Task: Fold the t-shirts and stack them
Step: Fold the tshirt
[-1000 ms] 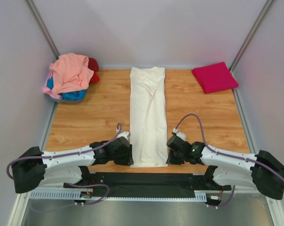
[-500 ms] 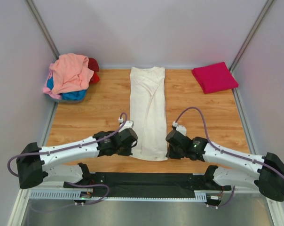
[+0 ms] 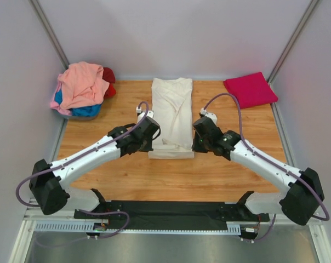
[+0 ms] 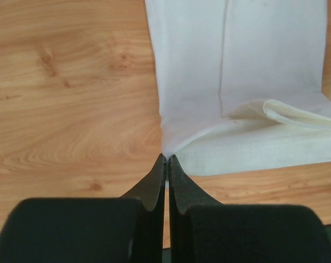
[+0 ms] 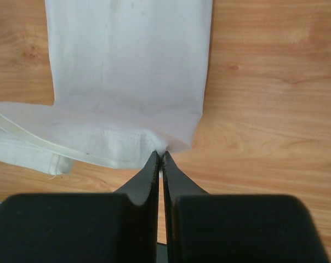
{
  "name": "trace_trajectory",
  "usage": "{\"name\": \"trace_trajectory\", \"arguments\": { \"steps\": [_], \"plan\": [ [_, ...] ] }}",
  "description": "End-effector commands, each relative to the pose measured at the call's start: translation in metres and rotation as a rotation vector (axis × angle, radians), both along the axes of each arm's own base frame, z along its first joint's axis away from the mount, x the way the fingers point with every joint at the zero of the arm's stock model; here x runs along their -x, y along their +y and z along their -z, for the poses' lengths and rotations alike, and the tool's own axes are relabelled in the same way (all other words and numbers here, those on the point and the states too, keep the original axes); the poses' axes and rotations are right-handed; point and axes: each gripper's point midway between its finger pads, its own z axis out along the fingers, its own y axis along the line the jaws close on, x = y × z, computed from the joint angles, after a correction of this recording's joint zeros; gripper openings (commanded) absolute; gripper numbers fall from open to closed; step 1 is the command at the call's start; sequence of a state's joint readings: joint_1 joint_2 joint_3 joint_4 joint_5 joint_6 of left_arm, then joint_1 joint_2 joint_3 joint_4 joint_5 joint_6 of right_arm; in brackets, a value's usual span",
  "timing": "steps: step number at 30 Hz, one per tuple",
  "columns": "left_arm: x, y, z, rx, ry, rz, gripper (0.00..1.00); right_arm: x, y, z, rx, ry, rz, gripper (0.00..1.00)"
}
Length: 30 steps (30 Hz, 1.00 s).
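Tee [image 3: 171, 104] in L tool [image 4: 166, 159], R tool [image 5: 160, 155]

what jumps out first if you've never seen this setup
The long cream-white t-shirt lies down the middle of the wooden table, its near end doubled over, with the left tool and the right tool each pinched shut on a corner of that end. A folded magenta t-shirt sits at the far right corner. A salmon-pink t-shirt lies crumpled over a blue t-shirt and a red t-shirt at the far left.
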<state>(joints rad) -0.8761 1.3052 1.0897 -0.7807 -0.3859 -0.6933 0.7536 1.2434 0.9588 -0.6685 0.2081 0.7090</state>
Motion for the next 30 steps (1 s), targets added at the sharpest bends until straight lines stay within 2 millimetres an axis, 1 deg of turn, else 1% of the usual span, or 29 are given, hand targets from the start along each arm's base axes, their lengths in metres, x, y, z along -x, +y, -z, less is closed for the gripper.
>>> {"name": "trace_trajectory", "arguments": {
  "steps": [1,2,4,5,8,9,10,11,12,13,15,16,17,19,20,22,23,24,26,27,28,29,30],
  "plan": [
    [-0.033,-0.002,-0.022,-0.023,-0.064,0.030,0.00,-0.035,0.000,-0.022,0.032,-0.085,-0.008,0.00],
    [-0.043,-0.007,-0.025,-0.024,-0.067,0.033,0.00,-0.041,0.001,-0.024,0.034,-0.088,-0.006,0.00],
    [-0.057,-0.007,-0.029,-0.027,-0.072,0.025,0.00,-0.055,-0.001,-0.022,0.049,-0.086,0.004,0.00],
    [-0.066,-0.012,-0.031,-0.026,-0.073,0.027,0.00,-0.062,0.001,-0.029,0.039,-0.099,0.006,0.00],
    [-0.086,-0.018,-0.033,-0.020,-0.072,0.026,0.00,-0.080,-0.002,-0.026,0.052,-0.092,0.016,0.00],
    [-0.091,-0.019,-0.032,-0.027,-0.071,0.023,0.00,-0.089,-0.003,-0.031,0.051,-0.104,0.022,0.00],
    [-0.100,-0.019,-0.029,-0.039,-0.068,0.013,0.00,-0.094,-0.002,-0.025,0.061,-0.087,0.013,0.00],
    [-0.103,-0.019,-0.027,-0.045,-0.062,0.010,0.00,-0.101,-0.002,-0.031,0.058,-0.091,0.020,0.00],
    [-0.108,-0.018,-0.025,-0.050,-0.057,0.004,0.00,-0.108,-0.008,-0.030,0.060,-0.085,0.038,0.00],
    [-0.116,-0.018,-0.020,-0.053,-0.045,-0.009,0.00,-0.112,-0.006,-0.023,0.057,-0.064,0.026,0.00],
    [-0.122,-0.019,-0.015,-0.048,-0.025,-0.011,0.00,-0.125,-0.010,-0.025,0.044,-0.069,0.041,0.00],
    [-0.126,-0.018,-0.007,-0.056,-0.008,-0.016,0.00,-0.129,-0.010,-0.024,0.044,-0.064,0.034,0.00],
    [-0.130,-0.017,-0.007,-0.054,-0.007,-0.021,0.00,-0.133,-0.011,-0.017,0.054,-0.049,0.034,0.00],
    [-0.136,-0.017,-0.004,-0.053,-0.005,-0.027,0.00,-0.141,-0.010,-0.016,0.056,-0.044,0.033,0.00],
    [-0.141,-0.015,0.000,-0.059,0.000,-0.035,0.00,-0.144,-0.010,-0.007,0.072,-0.026,0.029,0.00],
    [-0.146,-0.013,0.009,-0.066,0.018,-0.042,0.00,-0.151,-0.007,-0.005,0.067,-0.026,0.018,0.00],
    [-0.149,-0.013,0.010,-0.063,0.018,-0.043,0.00,-0.156,-0.005,-0.003,0.071,-0.025,0.011,0.00],
    [-0.152,-0.011,0.013,-0.065,0.022,-0.050,0.00,-0.159,-0.004,0.006,0.082,-0.007,0.006,0.00],
    [-0.158,-0.009,0.019,-0.068,0.029,-0.056,0.00,-0.168,0.000,0.007,0.082,-0.003,0.002,0.00],
    [-0.163,-0.007,0.021,-0.068,0.031,-0.062,0.00,-0.171,0.000,0.019,0.096,0.023,0.002,0.00],
    [-0.165,-0.006,0.029,-0.078,0.044,-0.066,0.00,-0.173,0.003,0.022,0.090,0.028,-0.003,0.00],
    [-0.170,-0.006,0.028,-0.076,0.041,-0.068,0.00,-0.179,0.003,0.021,0.086,0.023,0.004,0.00],
    [-0.173,-0.006,0.031,-0.077,0.048,-0.064,0.00,-0.183,0.003,0.024,0.085,0.032,0.012,0.00]
  ]
}}
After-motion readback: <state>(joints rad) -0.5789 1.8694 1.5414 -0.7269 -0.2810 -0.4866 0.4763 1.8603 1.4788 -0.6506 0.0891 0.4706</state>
